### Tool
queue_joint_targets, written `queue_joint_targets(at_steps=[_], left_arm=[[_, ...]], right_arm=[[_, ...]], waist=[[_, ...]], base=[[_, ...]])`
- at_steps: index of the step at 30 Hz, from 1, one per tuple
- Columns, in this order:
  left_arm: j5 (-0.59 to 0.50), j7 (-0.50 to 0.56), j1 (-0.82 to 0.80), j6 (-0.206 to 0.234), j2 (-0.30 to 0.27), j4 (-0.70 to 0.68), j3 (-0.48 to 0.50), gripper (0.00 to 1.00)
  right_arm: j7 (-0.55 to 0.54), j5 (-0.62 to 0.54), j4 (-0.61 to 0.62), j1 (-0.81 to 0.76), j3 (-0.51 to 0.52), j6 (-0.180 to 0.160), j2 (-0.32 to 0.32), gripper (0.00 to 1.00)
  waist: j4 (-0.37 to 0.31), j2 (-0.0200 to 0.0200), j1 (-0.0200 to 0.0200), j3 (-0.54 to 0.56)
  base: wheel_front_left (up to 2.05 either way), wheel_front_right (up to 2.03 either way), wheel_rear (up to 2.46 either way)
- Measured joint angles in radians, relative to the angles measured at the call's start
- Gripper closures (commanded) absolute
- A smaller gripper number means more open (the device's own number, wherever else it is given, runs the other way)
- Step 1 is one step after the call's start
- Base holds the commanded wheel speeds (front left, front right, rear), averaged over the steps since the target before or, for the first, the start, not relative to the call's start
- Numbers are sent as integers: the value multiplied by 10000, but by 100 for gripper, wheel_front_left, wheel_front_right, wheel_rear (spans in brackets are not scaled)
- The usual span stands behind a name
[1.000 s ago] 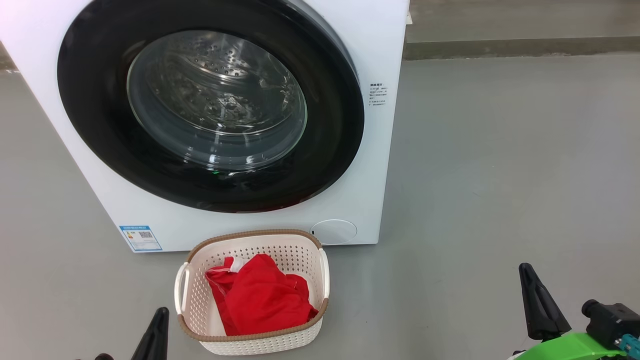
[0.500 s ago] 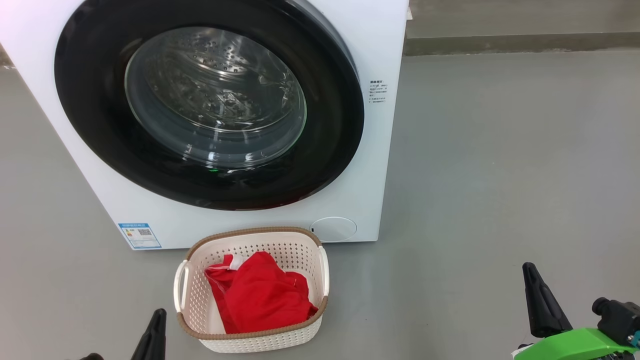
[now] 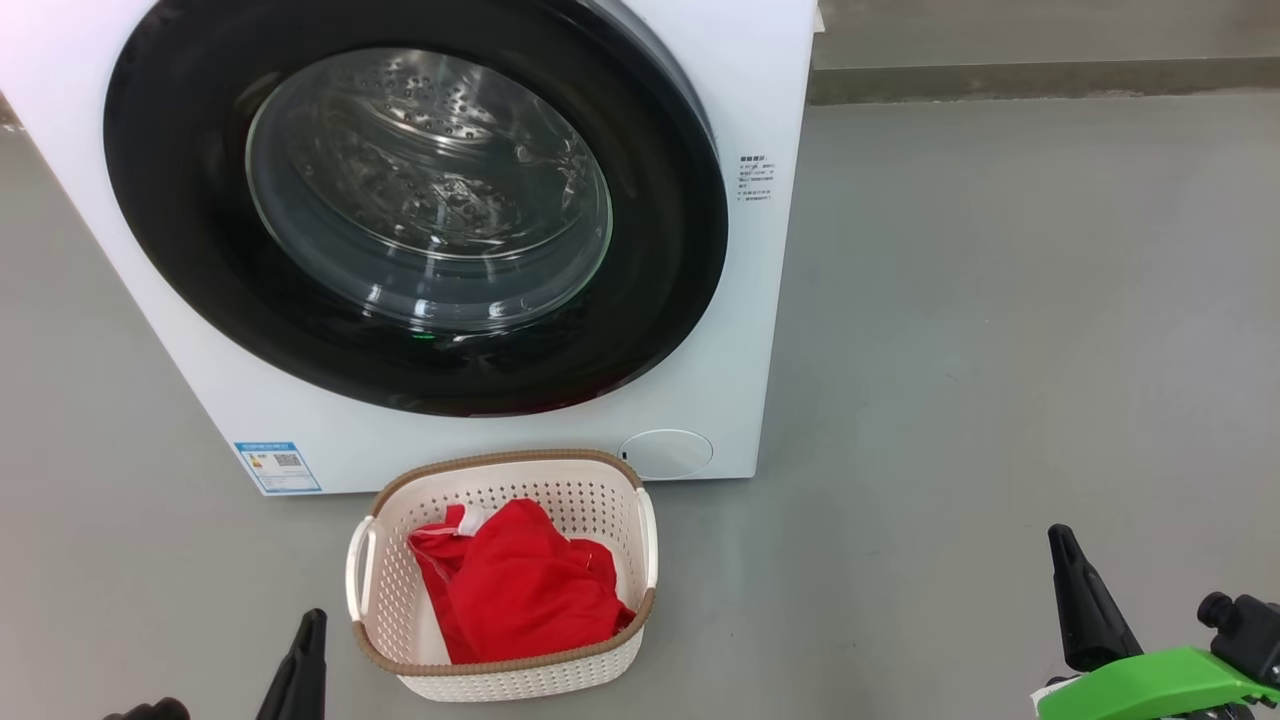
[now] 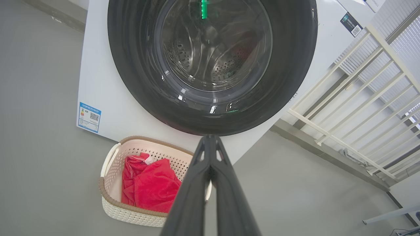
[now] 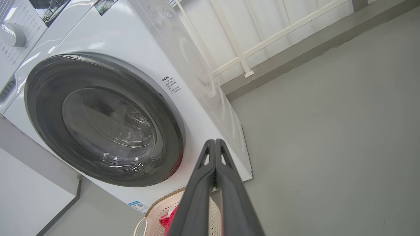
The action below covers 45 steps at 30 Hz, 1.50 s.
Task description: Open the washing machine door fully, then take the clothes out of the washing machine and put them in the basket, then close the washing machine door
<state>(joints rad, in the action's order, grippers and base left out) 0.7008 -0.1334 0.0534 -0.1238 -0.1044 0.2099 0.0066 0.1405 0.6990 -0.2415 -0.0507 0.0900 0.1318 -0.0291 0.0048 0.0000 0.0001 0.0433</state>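
On floor (image 3: 1000, 350) before washing machine (image 3: 745, 60) — basket (image 3: 520, 682) holds crumpled red cloth (image 3: 520, 590).

The left gripper (image 4: 210, 139) ended in two long fingers (image 4: 190, 196) of matt dark grey plastic, broad at the base and tapering to a narrow tip, each pierced near its end by a slim triangular cut-out. The right gripper (image 5: 215, 141) carried fingers (image 5: 197, 203) of the same colour, shape and cut-outs. Seen from the head camera, one right finger showed as a black pointed wedge rising from a bright green housing (image 3: 1150, 685), with a black, knob-like cylindrical fitting (image 3: 1240, 625) beside it and a sliver of white at the housing's lower edge.
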Motion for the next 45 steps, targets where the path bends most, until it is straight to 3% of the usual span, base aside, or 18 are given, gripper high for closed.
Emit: queue_joint_targets(at_steps=[45], left_arm=[[4629, 1244, -616, 0, 318, 293, 378, 100]], right_arm=[[-1306, 4704, -153, 605, 251, -2, -17, 100]], waist=[[-25, 0, -1, -241]], base=[[0, 0, 0]])
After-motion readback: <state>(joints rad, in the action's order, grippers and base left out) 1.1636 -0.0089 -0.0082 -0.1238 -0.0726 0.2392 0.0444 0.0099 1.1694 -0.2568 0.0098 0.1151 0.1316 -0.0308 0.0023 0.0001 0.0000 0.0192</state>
